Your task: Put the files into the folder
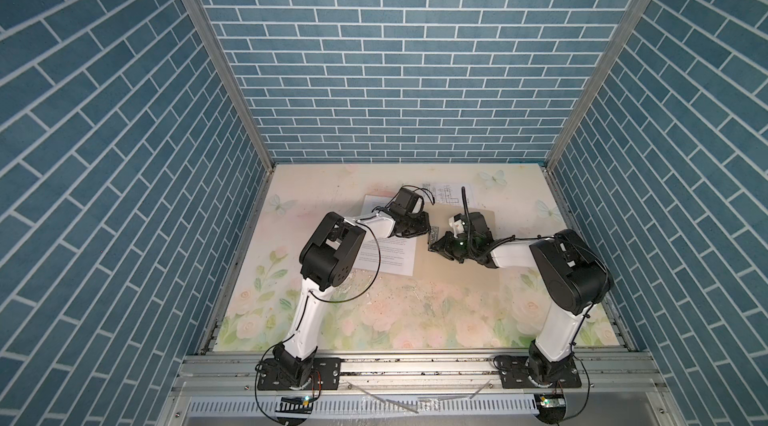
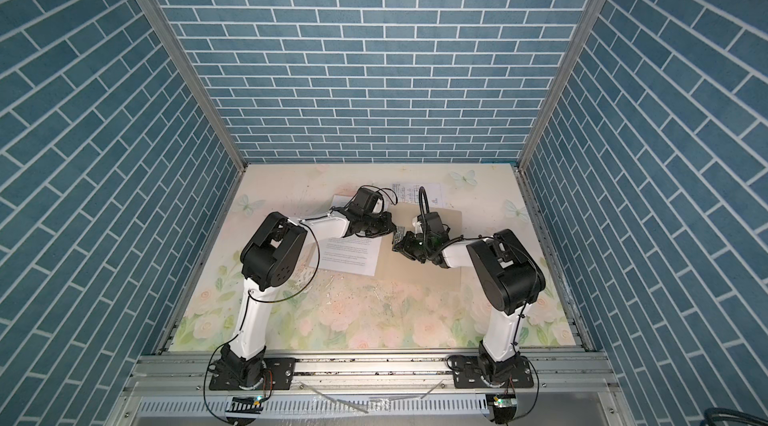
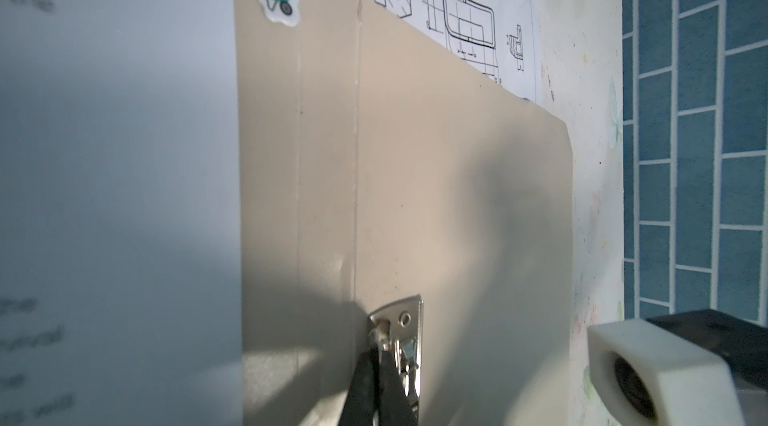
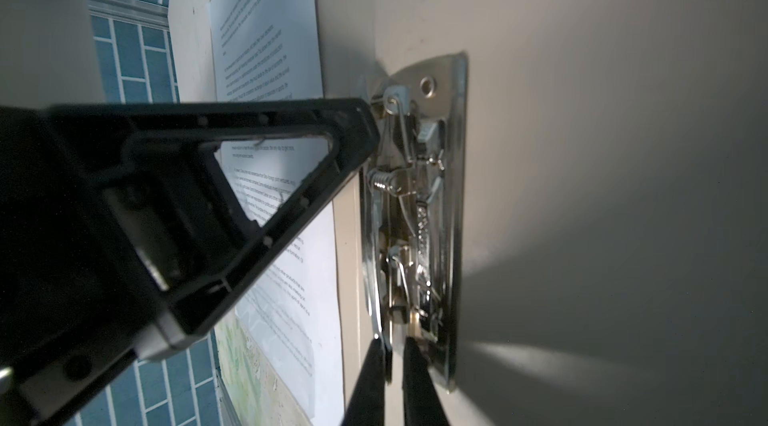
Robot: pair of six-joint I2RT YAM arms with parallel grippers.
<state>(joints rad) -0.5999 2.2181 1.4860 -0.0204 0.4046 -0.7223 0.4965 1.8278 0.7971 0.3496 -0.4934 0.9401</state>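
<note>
Floral tabletop [image 1: 415, 320]; left arm [image 1: 309, 311] partly hides text sheet [image 1: 395, 255]

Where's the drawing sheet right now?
In both top views the drawing sheet lies far-centre on the table, its near edge covered by the folder.

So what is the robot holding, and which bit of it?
The metal clip on the folder: the left end effector pinches one end, the right end effector is slightly open around the other.
</note>
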